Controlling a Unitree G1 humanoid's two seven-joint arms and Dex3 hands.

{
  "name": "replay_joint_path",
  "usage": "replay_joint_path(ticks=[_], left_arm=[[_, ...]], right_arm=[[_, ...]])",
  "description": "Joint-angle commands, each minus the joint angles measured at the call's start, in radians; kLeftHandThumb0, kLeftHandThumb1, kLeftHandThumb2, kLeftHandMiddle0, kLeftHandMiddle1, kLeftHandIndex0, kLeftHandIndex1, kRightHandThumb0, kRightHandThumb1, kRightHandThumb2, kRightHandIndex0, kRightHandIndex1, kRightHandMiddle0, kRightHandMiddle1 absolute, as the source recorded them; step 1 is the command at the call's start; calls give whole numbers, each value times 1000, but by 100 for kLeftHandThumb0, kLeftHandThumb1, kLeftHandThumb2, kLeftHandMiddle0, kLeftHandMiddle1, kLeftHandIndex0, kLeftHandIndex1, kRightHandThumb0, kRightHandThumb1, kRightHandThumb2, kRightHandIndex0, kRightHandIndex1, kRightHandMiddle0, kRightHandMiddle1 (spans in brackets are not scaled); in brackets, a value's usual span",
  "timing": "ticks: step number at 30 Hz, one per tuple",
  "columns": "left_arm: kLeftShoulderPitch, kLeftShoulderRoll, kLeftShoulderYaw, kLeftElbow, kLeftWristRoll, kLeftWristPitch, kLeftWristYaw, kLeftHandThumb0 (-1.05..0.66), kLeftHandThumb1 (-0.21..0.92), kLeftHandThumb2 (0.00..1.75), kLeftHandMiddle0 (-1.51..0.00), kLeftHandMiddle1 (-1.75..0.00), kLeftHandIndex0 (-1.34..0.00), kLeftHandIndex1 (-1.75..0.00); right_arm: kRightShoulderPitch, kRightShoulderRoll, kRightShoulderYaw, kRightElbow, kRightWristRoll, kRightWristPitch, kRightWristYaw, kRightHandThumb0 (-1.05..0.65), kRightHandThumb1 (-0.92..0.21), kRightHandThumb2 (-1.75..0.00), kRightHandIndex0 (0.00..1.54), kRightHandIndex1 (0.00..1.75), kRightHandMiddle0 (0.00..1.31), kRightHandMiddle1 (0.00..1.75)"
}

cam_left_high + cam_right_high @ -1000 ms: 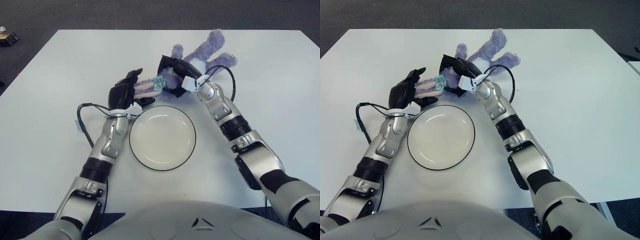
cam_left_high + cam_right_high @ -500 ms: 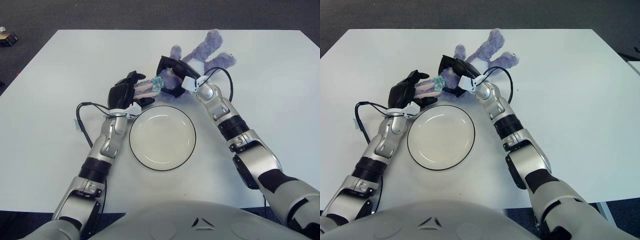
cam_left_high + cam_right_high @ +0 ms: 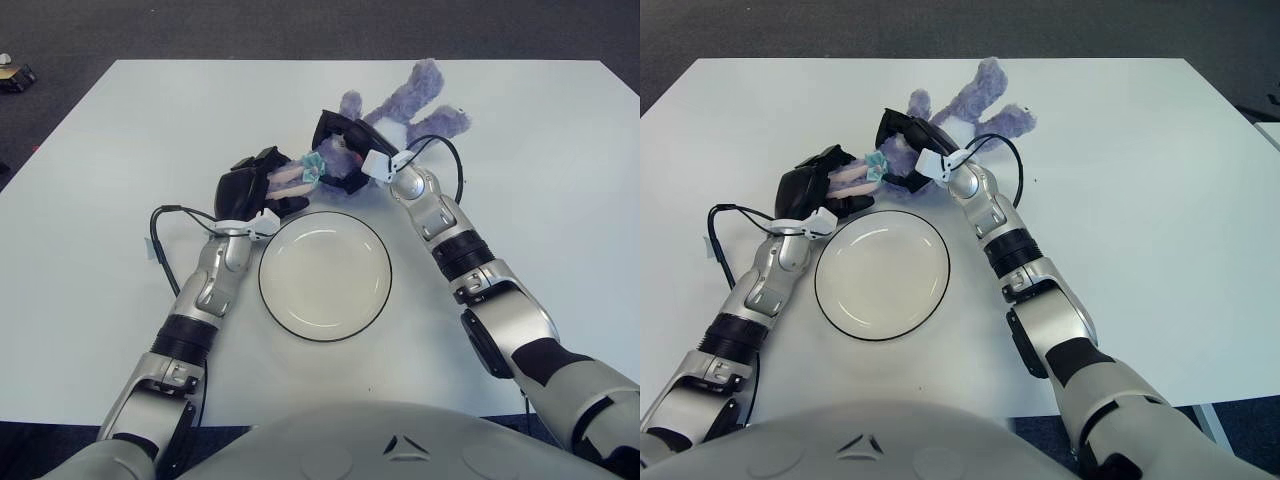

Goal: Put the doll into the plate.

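Your purple doll (image 3: 400,105) lies on the table (image 3: 100,150) just beyond the plate (image 3: 325,275), its long axis running from near-left to far-right. Both robot hands grip it: left robot hand (image 3: 252,185) on the pink ears, right robot hand (image 3: 345,150) over the head.

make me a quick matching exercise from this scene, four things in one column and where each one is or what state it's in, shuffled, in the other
Things:
1. doll
2. plate
3. left hand
4. right hand

Places or states:
A. holds nothing, on the table between the two forearms
B. closed on the doll's pink ears, left of the plate's far edge
C. purple plush lying beyond the plate, gripped at both ends of its head
D. clamped over the doll's head, just past the plate's far rim

Pairs: 1-C, 2-A, 3-B, 4-D
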Motion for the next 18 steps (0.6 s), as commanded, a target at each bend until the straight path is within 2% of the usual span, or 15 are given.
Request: replay_joint_path(ticks=[1, 3, 6, 8, 10, 12, 18], left_arm=[[-21, 13, -12, 37, 11, -49, 18, -16, 46, 101, -90, -175, -64, -172], [-25, 16, -13, 47, 5, -61, 15, 1, 46, 97, -91, -175, -70, -173], [-29, 19, -13, 59, 0, -74, 11, 9, 46, 94, -92, -175, -73, -174], [-31, 20, -13, 67, -3, -82, 10, 11, 46, 94, -92, -175, -73, -174], [-33, 21, -13, 73, -3, -87, 11, 12, 46, 94, -92, -175, -73, -175], [-36, 23, -13, 81, -4, -95, 13, 13, 45, 94, -91, -175, -72, -175], [-41, 26, -11, 97, -6, -114, 13, 13, 44, 96, -90, -175, -71, -175]], right_arm=[[-6, 23, -11, -1, 33, 25, 0, 40, -55, -101, 43, 175, 47, 175], [-7, 26, -16, 0, 37, 31, -2, 40, -55, -100, 43, 174, 46, 175], [-8, 28, -20, 0, 41, 36, -3, 39, -56, -98, 43, 173, 45, 175], [-9, 31, -23, 1, 45, 39, -4, 39, -57, -95, 44, 171, 44, 175], [-10, 32, -25, 1, 47, 40, -5, 16, -51, -104, 44, 173, 40, 170], [-10, 34, -29, 2, 49, 41, -6, 8, -49, -108, 45, 174, 40, 167], [-9, 40, -39, 0, 56, 44, -8, 0, -50, -104, 47, 171, 40, 160]])
